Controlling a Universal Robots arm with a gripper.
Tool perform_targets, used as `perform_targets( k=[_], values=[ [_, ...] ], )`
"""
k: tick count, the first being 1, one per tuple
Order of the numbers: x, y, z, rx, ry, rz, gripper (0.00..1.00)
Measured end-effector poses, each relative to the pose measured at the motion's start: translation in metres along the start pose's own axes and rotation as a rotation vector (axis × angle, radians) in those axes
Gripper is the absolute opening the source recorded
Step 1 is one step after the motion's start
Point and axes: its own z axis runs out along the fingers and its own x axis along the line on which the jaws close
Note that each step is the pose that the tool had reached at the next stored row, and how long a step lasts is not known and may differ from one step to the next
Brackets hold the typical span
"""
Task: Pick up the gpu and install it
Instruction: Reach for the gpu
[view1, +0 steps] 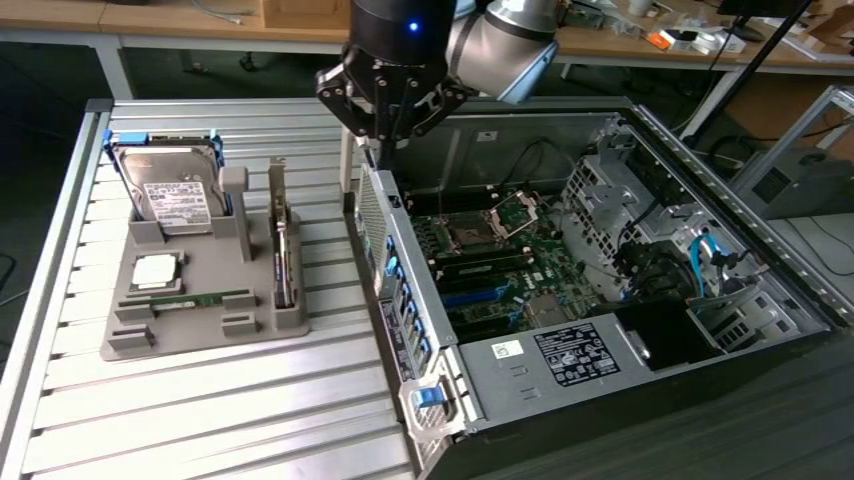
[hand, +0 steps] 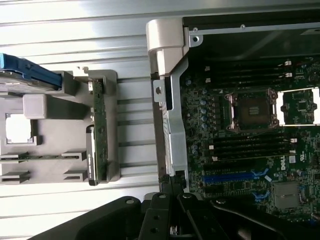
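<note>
While closed over case edge (view1: 378, 192), gripper (view1: 383, 148) well apart from gpu (view1: 282, 250).

Matt plastic tray (view1: 200, 328), metal PC case (view1: 491, 395)

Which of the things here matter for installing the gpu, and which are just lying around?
For the job: gpu, standing on edge in the gray holder; open computer case; shut pincer above the case's edge.
Lying about: hard drive; memory stick; processor chip.
</note>
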Motion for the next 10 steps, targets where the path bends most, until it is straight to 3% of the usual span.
perform_targets(
  k=[10],
  values=[
    [0.0064,-0.0005,-0.0002,0.0,0.0001,0.0,0.11]
  ],
)
